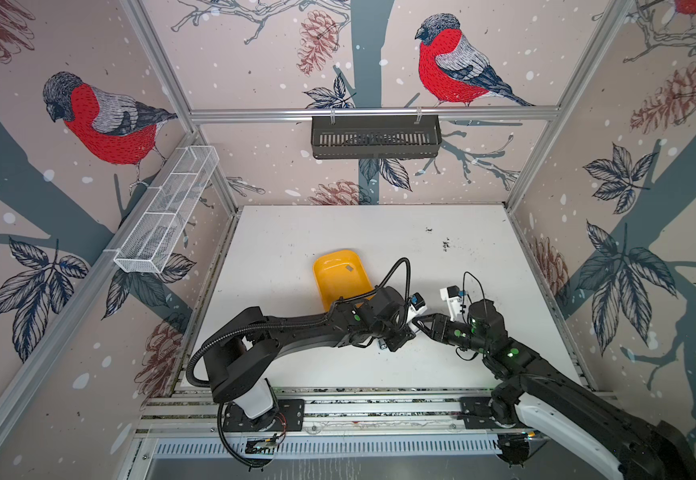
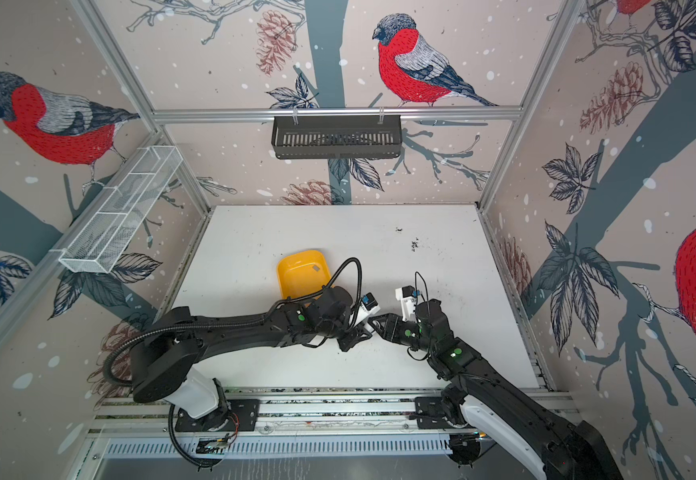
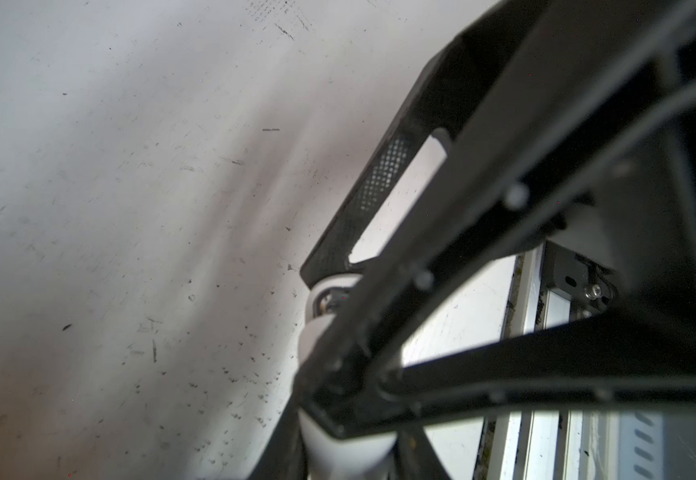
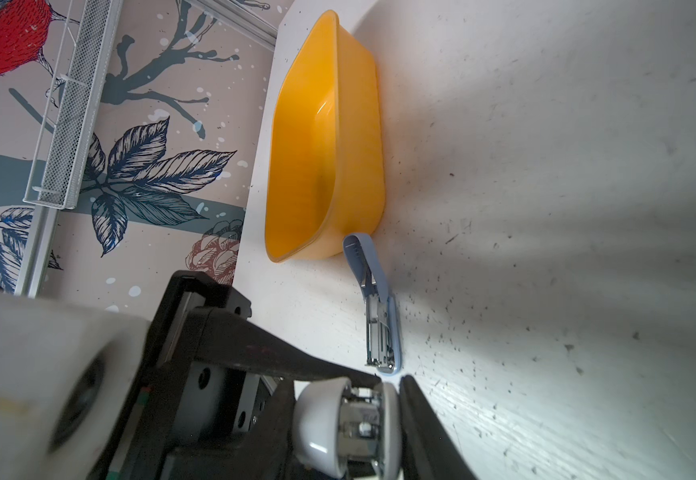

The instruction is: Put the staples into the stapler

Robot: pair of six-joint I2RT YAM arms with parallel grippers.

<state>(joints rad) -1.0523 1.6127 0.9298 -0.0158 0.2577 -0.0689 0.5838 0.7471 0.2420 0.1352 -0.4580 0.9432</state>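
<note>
Right pincer [image 4: 392, 380] clamps rounded white plastic stapler [image 4: 321, 428], metal core; left pincer [image 3: 308, 328] pinches same glossy shell.

white stapler [image 4: 350, 428]: rounded white shell, metal magazine showing; pinched between the fingers of the right gripper [image 4: 392, 380], left gripper [image 3: 313, 316] closed on its other end | blue stapler [image 4: 379, 316]: hinged open, lying on the table [image 4: 545, 166] just beside the yellow tray [image 4: 335, 104] | staples [image 1: 349, 269]: one small grey strip, flat inside the tray
</note>
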